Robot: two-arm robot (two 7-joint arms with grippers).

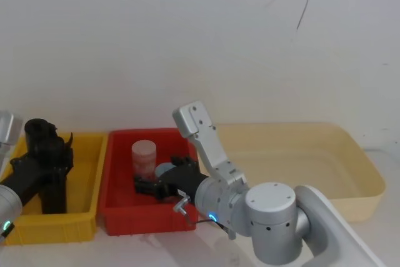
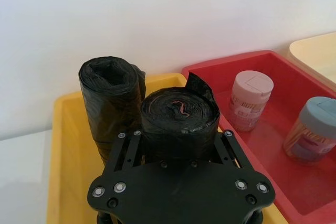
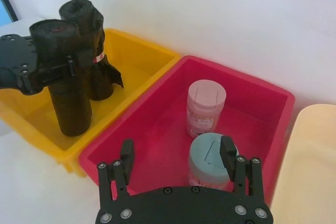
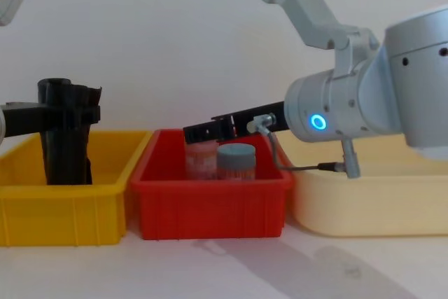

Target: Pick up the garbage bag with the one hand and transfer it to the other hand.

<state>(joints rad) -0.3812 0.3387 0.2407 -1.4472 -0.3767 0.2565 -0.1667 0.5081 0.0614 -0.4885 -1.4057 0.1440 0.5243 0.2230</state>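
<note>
Jaws of the left gripper [image 2: 176,137] are pinched on the garbage bag [image 3: 69,103], one finger pressed to each side of the roll a little below its top. Jaws of the right gripper [image 3: 177,150] stand spread wide and hold nothing.

On the white bench [image 4: 210,264] three containers sit in a row. The largest is a cream tub [image 4: 364,204], off to the outer side of the right jaws and beneath that arm's blue-lit wrist. Next is a red bin [image 4: 210,204], directly under the right jaws, which reach in low over it from the tub's side. A yellow bin [image 4: 63,211] lies under the left jaws and just beside the red one.

The garbage bag stands upright between the left jaws, its lower end down inside the yellow bin and its top rising above the fingers. A second black roll [image 3: 89,35] stands upright just beyond the left jaws, close against the bag, with a small red mark on its side. I cannot tell whether the two rolls touch.

Two jars stand in the red bin. A blue-lidded jar [image 3: 210,161] is just below the right jaws, between the spread fingers as seen from that wrist. A pink-lidded jar [image 3: 206,106] stands just past the fingertips, near the blue one.
</note>
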